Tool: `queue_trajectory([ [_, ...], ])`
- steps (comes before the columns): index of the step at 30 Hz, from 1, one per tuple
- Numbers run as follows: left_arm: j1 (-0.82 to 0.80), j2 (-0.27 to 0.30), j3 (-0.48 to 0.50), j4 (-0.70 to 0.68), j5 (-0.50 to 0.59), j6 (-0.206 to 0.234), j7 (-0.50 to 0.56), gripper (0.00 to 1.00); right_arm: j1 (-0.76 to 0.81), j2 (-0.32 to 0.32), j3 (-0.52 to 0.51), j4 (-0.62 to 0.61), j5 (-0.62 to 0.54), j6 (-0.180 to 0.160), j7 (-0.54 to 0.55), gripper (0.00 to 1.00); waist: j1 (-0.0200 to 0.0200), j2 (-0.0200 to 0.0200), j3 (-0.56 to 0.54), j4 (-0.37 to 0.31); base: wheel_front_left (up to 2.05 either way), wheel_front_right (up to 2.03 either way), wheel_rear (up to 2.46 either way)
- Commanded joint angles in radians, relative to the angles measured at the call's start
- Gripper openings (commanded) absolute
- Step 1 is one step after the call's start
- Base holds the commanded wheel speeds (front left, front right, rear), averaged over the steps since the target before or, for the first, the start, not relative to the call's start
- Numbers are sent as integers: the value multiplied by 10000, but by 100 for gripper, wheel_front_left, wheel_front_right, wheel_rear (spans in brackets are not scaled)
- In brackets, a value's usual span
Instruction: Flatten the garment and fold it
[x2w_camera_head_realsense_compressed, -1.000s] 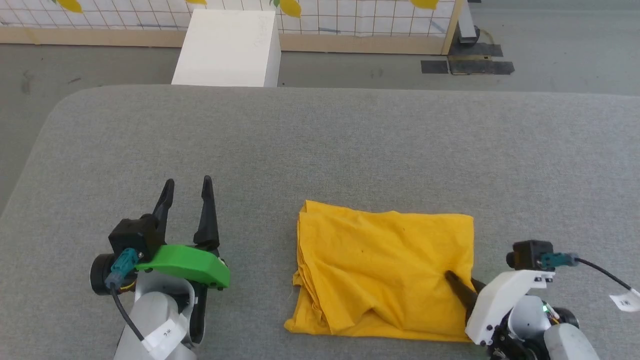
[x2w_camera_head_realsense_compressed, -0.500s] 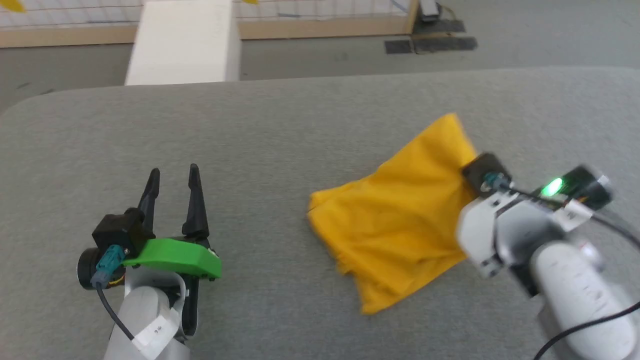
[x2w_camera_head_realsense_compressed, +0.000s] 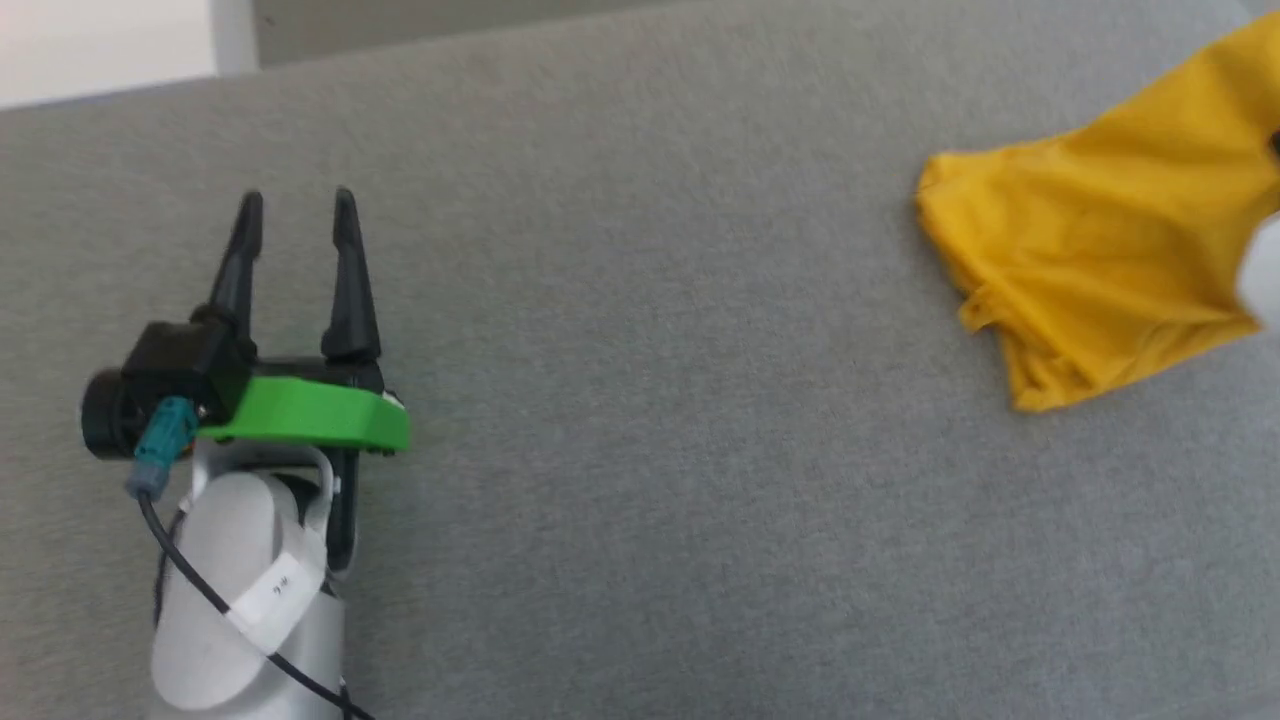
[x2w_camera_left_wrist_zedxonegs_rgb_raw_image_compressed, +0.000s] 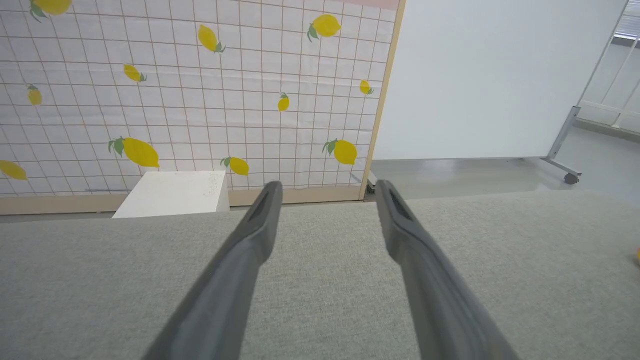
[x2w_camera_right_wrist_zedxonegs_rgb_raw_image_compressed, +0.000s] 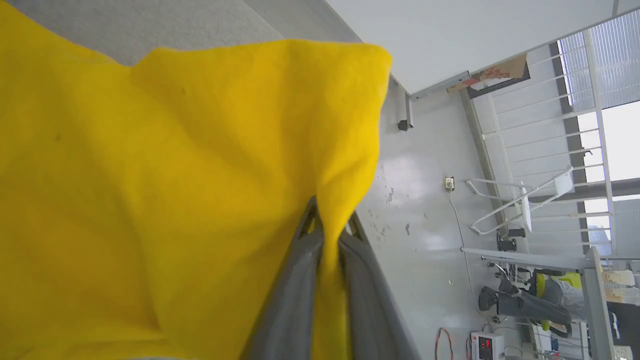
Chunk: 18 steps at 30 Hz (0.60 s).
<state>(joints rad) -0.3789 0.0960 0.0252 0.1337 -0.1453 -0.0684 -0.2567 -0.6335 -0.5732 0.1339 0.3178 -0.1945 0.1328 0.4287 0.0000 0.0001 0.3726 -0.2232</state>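
Note:
The garment (x2w_camera_head_realsense_compressed: 1100, 270) is a plain mustard-yellow bundle at the right edge of the head view, lifted and hanging in folds over the grey padded table (x2w_camera_head_realsense_compressed: 640, 400). In the right wrist view my right gripper (x2w_camera_right_wrist_zedxonegs_rgb_raw_image_compressed: 327, 225) is shut on a pinched fold of the garment (x2w_camera_right_wrist_zedxonegs_rgb_raw_image_compressed: 175, 175), which spreads up and to the left of the fingers. My left gripper (x2w_camera_head_realsense_compressed: 297, 215) stands open at the left of the table, far from the cloth, with nothing between its fingers (x2w_camera_left_wrist_zedxonegs_rgb_raw_image_compressed: 260, 225).
A white box (x2w_camera_left_wrist_zedxonegs_rgb_raw_image_compressed: 172, 192) stands beyond the table's far edge, before a gridded lemon-print backdrop (x2w_camera_left_wrist_zedxonegs_rgb_raw_image_compressed: 190, 90). A white panel on wheels (x2w_camera_left_wrist_zedxonegs_rgb_raw_image_compressed: 495, 75) stands to the right of it. Metal racks and a cable (x2w_camera_right_wrist_zedxonegs_rgb_raw_image_compressed: 525, 210) are on the floor past the table.
My right gripper closed on the garment's edge and lifted and dragged it to the right. The head camera turned and tilted, shifting the whole picture. The left gripper stays open.

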Motion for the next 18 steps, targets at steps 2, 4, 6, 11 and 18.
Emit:
queue_trajectory([
  [2,-301,227,4,-167,134,8,79,100,-368,18,-482,419,-355,-21,-385,0,0,-1,1285,-768,0,0,0],
  [4,-394,345,-9,-332,187,13,201,100,-590,87,-931,772,-622,-21,-715,0,0,-1,1541,-794,0,0,0],
  [6,-471,452,-33,-512,244,19,342,100,-807,175,-1402,1077,-952,-21,-1028,0,0,-1,1777,-780,0,0,0],
  [11,-567,660,-81,-858,327,28,639,100,-1297,621,-2483,1622,-1773,-21,-1581,0,0,-1,2123,-666,0,0,0],
  [18,-509,745,-152,-913,303,41,721,100,-1647,1223,-3832,2416,-2680,-21,-1978,6,0,-1,1985,-478,0,0,0],
])
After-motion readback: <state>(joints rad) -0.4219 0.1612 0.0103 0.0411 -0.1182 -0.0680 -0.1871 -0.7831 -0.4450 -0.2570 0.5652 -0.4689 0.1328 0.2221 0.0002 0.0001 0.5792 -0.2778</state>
